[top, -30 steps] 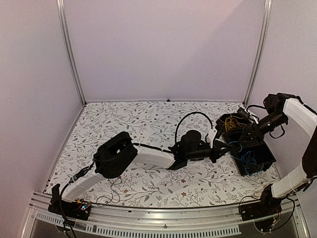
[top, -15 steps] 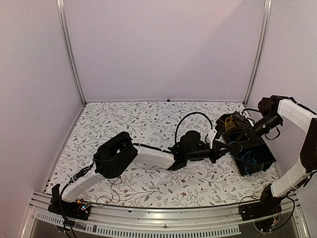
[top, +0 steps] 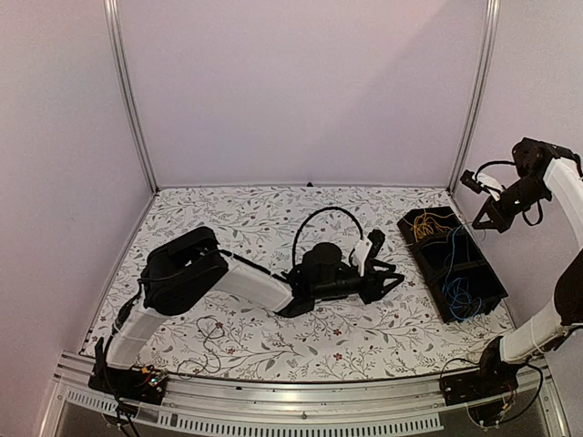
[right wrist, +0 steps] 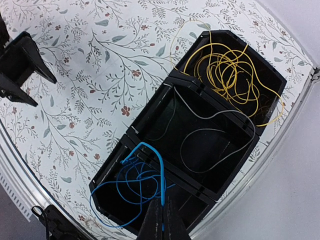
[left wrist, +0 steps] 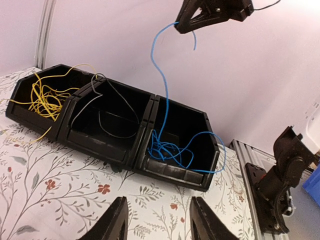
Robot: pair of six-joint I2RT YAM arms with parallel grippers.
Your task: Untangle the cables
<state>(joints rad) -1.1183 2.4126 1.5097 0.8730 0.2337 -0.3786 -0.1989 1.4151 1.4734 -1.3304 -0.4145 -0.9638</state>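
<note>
The cables lie sorted in a black three-compartment bin [top: 422, 264]. A yellow bundle [right wrist: 227, 65] fills one end compartment. A grey cable [right wrist: 212, 132] lies in the middle one. A blue coil [right wrist: 137, 175] lies in the other end. My right gripper [right wrist: 162, 220] is shut on a strand of the blue cable [left wrist: 161, 75] and holds it high above the bin, so the strand hangs down to the coil [left wrist: 172, 147]. In the top view the right gripper [top: 481, 221] hovers beside the right wall. My left gripper [left wrist: 159, 222] stands open over the flowered cloth, short of the bin, with nothing between its fingers.
A thick black arm cable [top: 323, 218] loops over the left wrist. The right arm's base [left wrist: 282, 170] stands right of the bin. Aluminium posts [top: 469, 100] and the pale walls close in the table. The blue coil's outer loop [left wrist: 220, 152] hangs over the bin's end wall.
My left gripper opened and drew back to the left, away from the bin. My right gripper shut on the blue cable and rose up and to the right, pulling one strand upward.
</note>
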